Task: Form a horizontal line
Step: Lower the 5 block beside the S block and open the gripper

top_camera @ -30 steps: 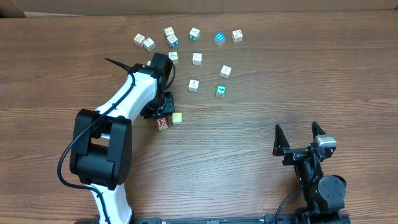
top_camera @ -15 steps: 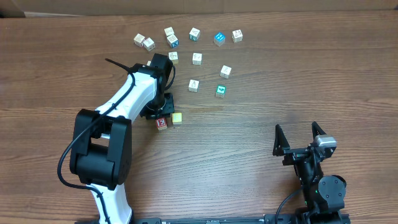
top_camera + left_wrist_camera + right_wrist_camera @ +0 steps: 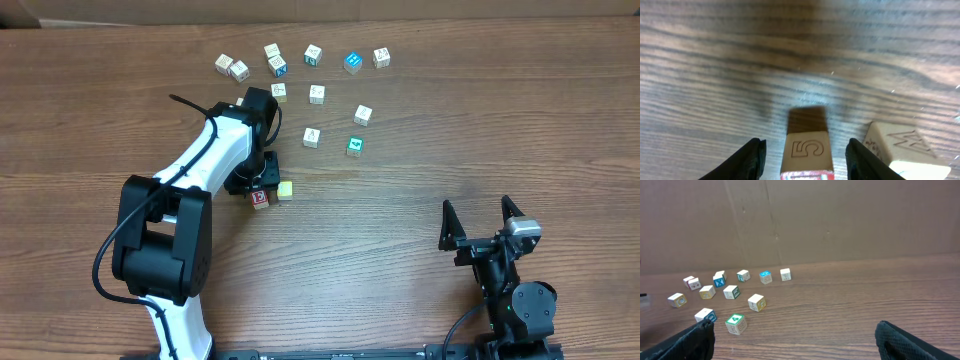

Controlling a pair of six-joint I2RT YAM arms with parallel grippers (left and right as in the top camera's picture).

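The red cube (image 3: 261, 198) lies on the table with the pale yellow cube (image 3: 285, 189) close on its right. My left gripper (image 3: 258, 184) is open and low over the red cube. In the left wrist view the red cube (image 3: 807, 150), with a "5" on its side, sits between my fingers (image 3: 752, 157) with a gap on each side. The pale yellow cube (image 3: 900, 150) lies just outside the right finger. The teal-green cube (image 3: 354, 146) and a whitish cube (image 3: 312, 137) lie farther back. My right gripper (image 3: 483, 222) is open and empty at the near right.
Several more whitish letter cubes lie scattered near the far edge, with the bright blue-faced cube (image 3: 352, 62) among them. The right wrist view shows the teal-green cube (image 3: 735, 323) nearest, the blue-faced cube (image 3: 765, 276) behind it, and a cardboard wall (image 3: 840, 220) at the back.
My left gripper has shifted slightly over the red cube. The cubes and the right arm have not moved.
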